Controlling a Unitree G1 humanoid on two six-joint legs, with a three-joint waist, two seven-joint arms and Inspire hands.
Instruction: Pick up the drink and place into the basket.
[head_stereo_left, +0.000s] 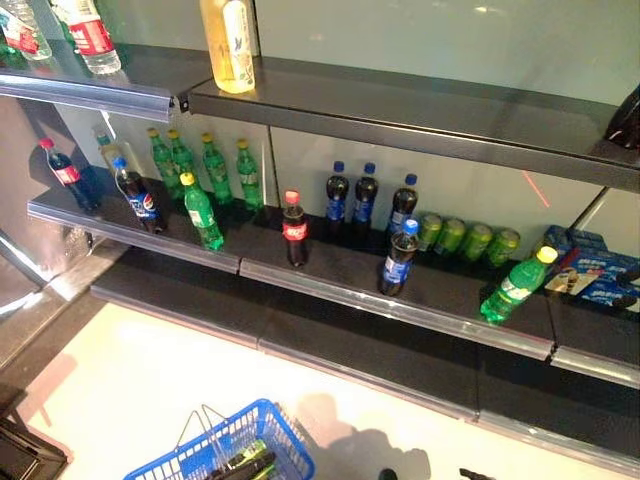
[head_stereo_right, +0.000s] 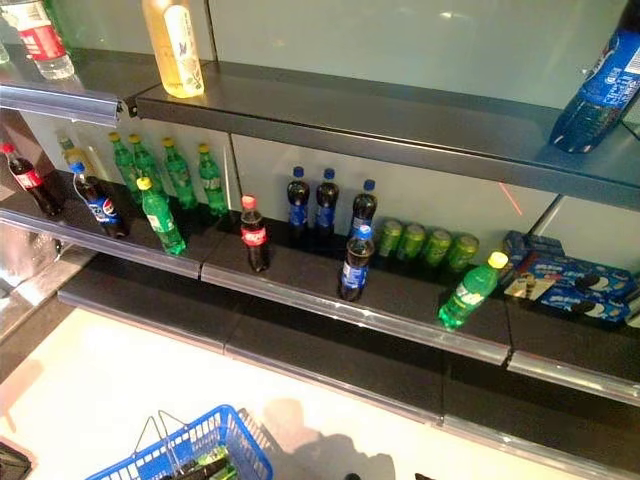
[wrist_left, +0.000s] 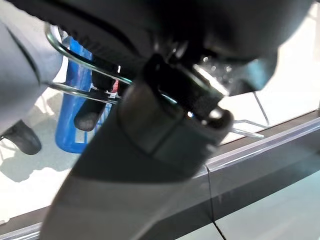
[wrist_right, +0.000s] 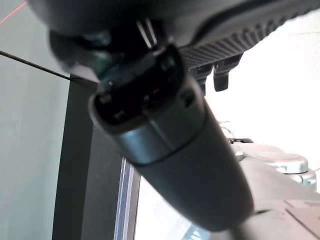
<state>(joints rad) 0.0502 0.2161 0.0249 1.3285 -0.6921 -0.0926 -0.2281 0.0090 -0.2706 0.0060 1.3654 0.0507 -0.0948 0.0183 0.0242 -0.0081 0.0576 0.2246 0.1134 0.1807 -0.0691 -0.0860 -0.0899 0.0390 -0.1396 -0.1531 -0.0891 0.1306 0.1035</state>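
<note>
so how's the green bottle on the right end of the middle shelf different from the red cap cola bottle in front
The green bottle stands upright, like the red-cap cola bottle. The green bottle has a yellow cap and clear green body; the cola bottle has a red cap and dark contents. The green bottle sits beside blue snack boxes, the cola bottle stands alone near the shelf's middle. Both stand close to the front edge of the same shelf.
</note>
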